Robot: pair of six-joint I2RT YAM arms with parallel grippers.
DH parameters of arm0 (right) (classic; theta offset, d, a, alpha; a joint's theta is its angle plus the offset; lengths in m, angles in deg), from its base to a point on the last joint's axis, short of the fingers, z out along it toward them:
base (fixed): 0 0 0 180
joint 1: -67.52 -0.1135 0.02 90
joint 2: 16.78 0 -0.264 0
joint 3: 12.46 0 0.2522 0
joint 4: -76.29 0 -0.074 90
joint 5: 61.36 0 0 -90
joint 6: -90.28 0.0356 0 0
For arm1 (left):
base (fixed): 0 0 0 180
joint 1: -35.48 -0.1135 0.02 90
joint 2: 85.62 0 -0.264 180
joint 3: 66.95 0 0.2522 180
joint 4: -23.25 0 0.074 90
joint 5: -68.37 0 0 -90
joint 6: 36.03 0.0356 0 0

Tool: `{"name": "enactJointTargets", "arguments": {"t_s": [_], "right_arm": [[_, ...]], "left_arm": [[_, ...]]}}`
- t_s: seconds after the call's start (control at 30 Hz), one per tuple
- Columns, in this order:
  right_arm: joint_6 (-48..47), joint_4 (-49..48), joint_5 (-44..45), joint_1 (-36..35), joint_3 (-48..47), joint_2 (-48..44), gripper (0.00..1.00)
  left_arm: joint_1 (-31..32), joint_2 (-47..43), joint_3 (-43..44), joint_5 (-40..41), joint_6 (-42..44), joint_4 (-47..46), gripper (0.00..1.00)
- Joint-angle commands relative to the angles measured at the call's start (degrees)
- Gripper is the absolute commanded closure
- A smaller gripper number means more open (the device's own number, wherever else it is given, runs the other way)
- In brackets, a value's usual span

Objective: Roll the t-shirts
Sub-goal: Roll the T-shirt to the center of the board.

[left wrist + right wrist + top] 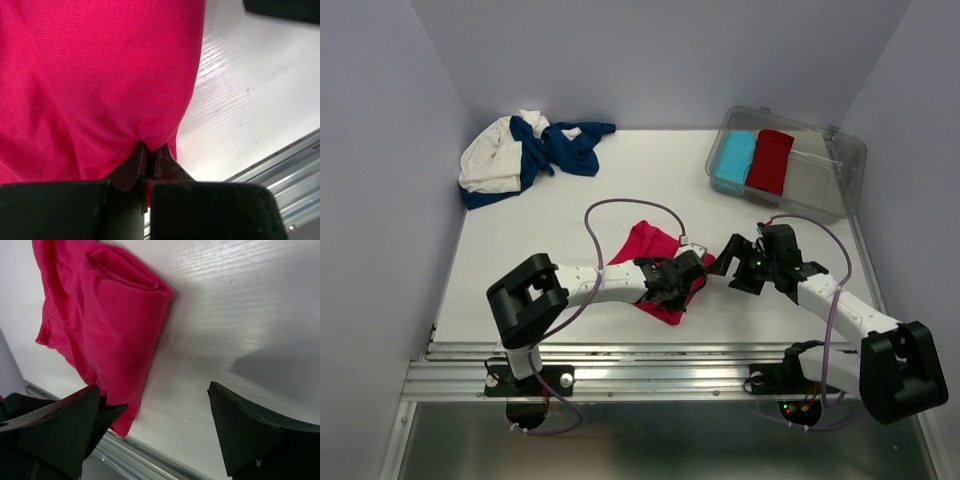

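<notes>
pink-red t-shirt [645, 250], part-rolled, long axis far-to-near | left tool [150, 157] pinched closed on its edge | right tool [155, 407] spread wide, empty, just right of it

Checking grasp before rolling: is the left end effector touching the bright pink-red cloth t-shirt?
Touching. The left wrist view shows the left end effector shut, the bright pink-red cloth t-shirt pinched between its fingertips.

A clear plastic bin [847, 166] (its sides see-through) stands at the far right corner of the white table [550, 230], a metal rail [640, 372] lining the near edge, pale lilac walls [650, 60] around.
</notes>
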Motion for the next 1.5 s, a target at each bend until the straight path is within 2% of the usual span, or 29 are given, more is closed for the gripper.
{"name": "enactJointTargets", "arguments": {"t_s": [0.0, 0.03, 0.13, 0.3, 0.47, 0.57, 0.67, 0.7, 0.77, 0.8, 0.83, 0.87, 0.9, 0.93, 0.97, 1.07, 1.1, 1.13, 1.33, 1.47], "right_arm": [[4.05, -9.03, -6.47, -0.61, 2.02, 0.57, 0.04], [4.31, -9.56, -6.64, -0.62, 2.29, 1.62, 0.04], [5.98, -16.12, -9.01, -1.84, 4.22, 4.68, 0.03], [7.39, -21.60, -9.01, -5.71, 4.92, 10.32, 0.04], [9.15, -28.19, -9.81, -7.47, 5.98, 15.24, 0.11], [10.64, -30.39, -9.72, -7.48, 6.07, 16.22, 0.21], [11.43, -31.18, -8.58, -8.00, 5.63, 16.48, 0.36], [11.87, -31.27, -8.31, -8.00, 5.54, 16.48, 0.45], [12.14, -31.45, -8.05, -8.00, 5.37, 16.57, 0.57], [12.49, -31.27, -7.79, -8.00, 5.19, 16.48, 0.71], [12.58, -30.92, -7.44, -8.53, 5.02, 16.39, 0.77], [12.66, -30.14, -7.17, -8.53, 4.84, 16.04, 0.82], [12.84, -29.52, -6.82, -9.23, 4.58, 15.87, 0.91], [12.84, -28.99, -6.03, -9.23, 3.97, 15.52, 0.95], [13.01, -27.77, -5.68, -9.84, 3.70, 15.08, 0.99], [13.54, -25.65, -4.10, -11.25, 2.29, 14.20, 0.99], [14.59, -24.17, -3.74, -11.26, 2.03, 14.11, 0.99], [15.29, -23.72, -3.65, -11.26, 1.59, 13.93, 0.99], [17.67, -19.07, -1.81, -11.78, 0.45, 12.44, 0.99], [18.81, -17.65, -1.63, -11.78, 0.01, 11.56, 0.99]], "left_arm": [[-1.20, -3.52, -2.85, -7.15, 2.39, -7.71, 1.00], [-1.46, -3.95, -3.55, -9.51, 2.39, -8.24, 1.00], [-2.08, -4.22, -4.17, -11.37, 2.83, -9.48, 1.00], [-2.61, -4.83, -4.53, -13.30, 3.62, -10.18, 1.00], [-3.83, -6.77, -6.02, -16.38, 5.29, -10.89, 1.00], [-4.97, -8.35, -7.33, -18.13, 5.73, -11.33, 1.00], [-5.86, -9.58, -8.74, -19.28, 5.91, -12.20, 1.00], [-5.95, -9.67, -8.83, -19.37, 5.91, -12.21, 1.00], [-5.95, -9.67, -8.92, -19.46, 6.08, -12.12, 1.00], [-5.95, -9.50, -8.75, -19.37, 6.17, -11.42, 0.97], [-5.95, -9.23, -8.40, -18.94, 6.52, -10.72, 0.88], [-5.95, -9.14, -7.79, -18.59, 6.70, -10.10, 0.68], [-5.95, -9.23, -7.61, -18.23, 6.87, -9.40, 0.60], [-5.77, -9.84, -7.43, -17.71, 7.05, -8.17, 0.52], [-5.68, -10.28, -7.26, -16.75, 7.14, -7.64, 0.40], [-4.90, -12.13, -6.64, -12.81, 6.88, -4.92, 0.27], [-4.37, -12.31, -5.68, -11.48, 6.53, -3.87, 0.20], [-3.32, -12.83, -4.80, -8.33, 5.91, -2.29, 0.17], [2.57, -12.22, -0.85, 4.68, 2.48, 1.15, 0.18], [4.68, -9.68, 1.26, 9.45, 1.87, 2.64, 0.18]]}}
